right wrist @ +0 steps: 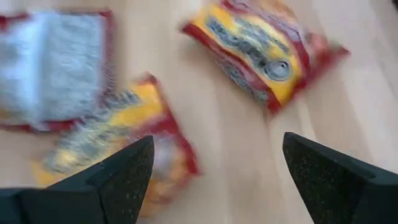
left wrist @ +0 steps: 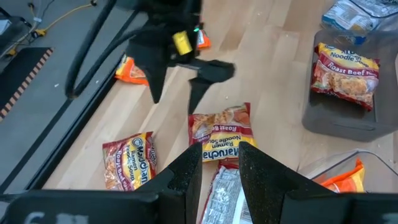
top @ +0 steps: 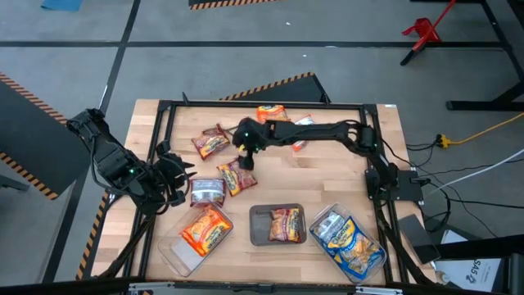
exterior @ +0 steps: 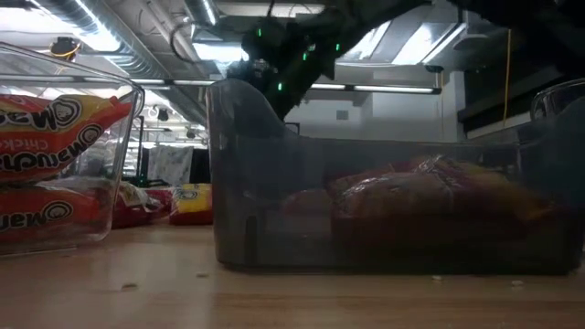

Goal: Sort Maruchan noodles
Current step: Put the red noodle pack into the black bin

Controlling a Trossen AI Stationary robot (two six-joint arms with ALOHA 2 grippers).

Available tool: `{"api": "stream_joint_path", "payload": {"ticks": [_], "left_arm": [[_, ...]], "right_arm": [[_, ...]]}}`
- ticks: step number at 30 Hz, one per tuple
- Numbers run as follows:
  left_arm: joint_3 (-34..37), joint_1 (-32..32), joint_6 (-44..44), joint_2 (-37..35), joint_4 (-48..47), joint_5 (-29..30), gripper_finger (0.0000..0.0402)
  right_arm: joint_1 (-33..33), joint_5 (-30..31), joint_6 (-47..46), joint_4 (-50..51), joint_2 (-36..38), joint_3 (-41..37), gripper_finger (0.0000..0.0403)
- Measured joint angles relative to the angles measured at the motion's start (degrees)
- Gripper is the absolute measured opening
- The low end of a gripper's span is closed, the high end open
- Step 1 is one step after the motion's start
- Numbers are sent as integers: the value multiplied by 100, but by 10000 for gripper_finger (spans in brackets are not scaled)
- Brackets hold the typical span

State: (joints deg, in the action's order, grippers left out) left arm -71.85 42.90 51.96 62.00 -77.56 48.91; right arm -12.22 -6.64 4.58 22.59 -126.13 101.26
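Right gripper (top: pixel 246 157), fingers spread wide and empty, hangs over a dark red packet (top: pixel 237 176) mid-table; left gripper (top: pixel 182 190) hangs partly open and empty to its left. Three trays along the front edge hold orange (top: pixel 205 229), red (top: pixel 285 223) and blue (top: pixel 348 236) noodles. The risk looks like a clash: both grippers work close together, and a descent could snag the neighbouring packet. Open wood lies right of centre (top: pixel 327 176); loose packets crowd the back (top: pixel 273 113)

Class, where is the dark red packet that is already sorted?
In the high view, the dark red packet lies in the middle tray, between the orange-filled and blue-filled trays.
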Motion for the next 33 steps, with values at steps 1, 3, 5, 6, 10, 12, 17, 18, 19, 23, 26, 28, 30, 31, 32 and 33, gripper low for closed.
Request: {"api": "stream_joint_path", "payload": {"ticks": [1, 3, 5, 6, 10, 12, 17, 18, 19, 23, 26, 28, 30, 31, 32, 33], "left_arm": [[0, 0, 0, -1, -3, 5, 98], [0, 1, 2, 1, 1, 5, 99], [0, 0, 25, -1, -2, 4, 98], [0, 0, 29, -2, 0, 3, 99], [0, 0, 46, 0, 2, -1, 98], [0, 0, 48, 0, 2, -3, 98], [0, 2, 52, -2, 4, -10, 98], [0, 0, 52, 0, 4, -16, 98], [0, 0, 52, 0, 2, -18, 98], [0, 0, 48, 0, 2, -38, 98], [0, 0, 48, 0, 2, -38, 98], [0, 0, 48, 0, 2, -38, 98], [0, 1, 50, 0, 2, -39, 98], [0, 2, 50, 0, 2, -40, 98], [0, 0, 50, 0, 2, -45, 98], [0, 1, 50, 0, 2, -59, 98]], "right_arm": [[-66, -121, 20, 45, -62, -17, 342], [-179, -407, 18, -67, -203, -21, 342], [-223, -676, -5, -57, -299, -20, 342], [-218, -788, -7, -70, -350, -14, 342], [-197, -1151, 3, -88, -594, -23, 342], [-197, -1434, -36, -142, -630, -23, 342], [-162, -1610, -150, -146, -818, -14, 342], [-162, -1634, -205, -135, -836, -22, 339], [-164, -1635, -269, -97, -833, -22, 334], [-167, -1697, -261, -43, -863, -14, 285], [-167, -1707, -265, 38, -861, -12, 230], [-162, -1708, -265, 50, -861, -12, 185], [-162, -1752, -265, 52, -859, -11, 138], [-160, -1760, -265, 52, -855, -10, 112], [-160, -1767, -267, 52, -854, -10, 87], [-160, -1771, -274, 55, -851, -9, 63]]}}
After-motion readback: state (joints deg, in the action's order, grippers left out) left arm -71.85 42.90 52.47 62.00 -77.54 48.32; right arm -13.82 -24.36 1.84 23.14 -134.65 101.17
